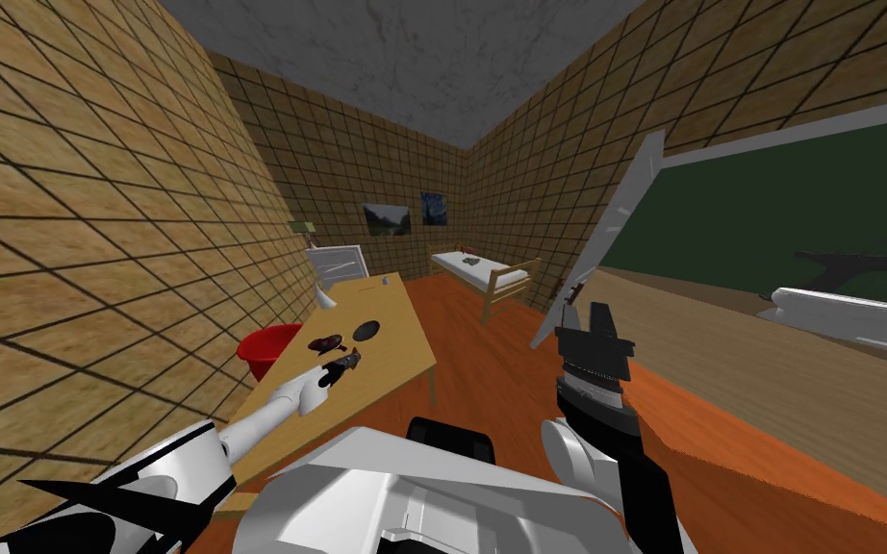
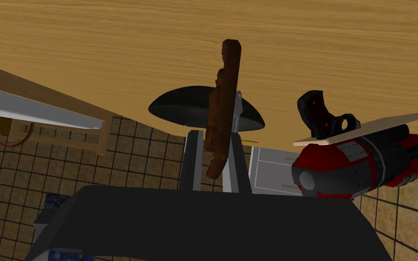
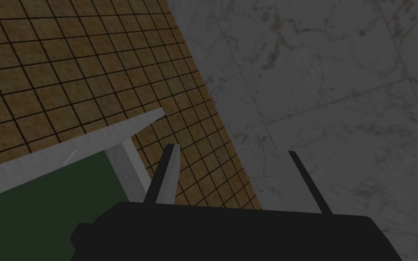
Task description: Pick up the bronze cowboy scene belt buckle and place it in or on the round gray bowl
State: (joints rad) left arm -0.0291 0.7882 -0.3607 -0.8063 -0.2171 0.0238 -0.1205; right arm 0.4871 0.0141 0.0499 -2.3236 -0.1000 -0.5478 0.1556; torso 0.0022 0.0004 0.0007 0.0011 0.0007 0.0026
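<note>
1. The left gripper (image 2: 216,118) is clamped on the brown belt buckle (image 2: 225,86). Its two fingers (image 2: 193,158) stand narrow, pressing the buckle's flat faces.
2. The buckle stands edge-on between the fingers. Its upper end reaches past the fingertips and its lower end sits down near the gripper's dark body.
3. In the left wrist view, the dark round bowl (image 2: 181,108) lies straight beyond the held buckle, in line with the gripper. The buckle covers the middle of the bowl.
4. In the head view, the left arm reaches out over the wooden table (image 1: 403,351). The gripper is near the bowl, on the side closer to the robot, and apart from it.
5. A red and black object (image 2: 362,156) lies on the table just beside the gripper, and the bowl lies past it.
6. A red bin (image 1: 264,348) sits between the table and the tiled wall.
7. The right gripper (image 3: 231,149) is raised to the robot's right, well away from the table. Its fingers are spread wide with nothing between them.
</note>
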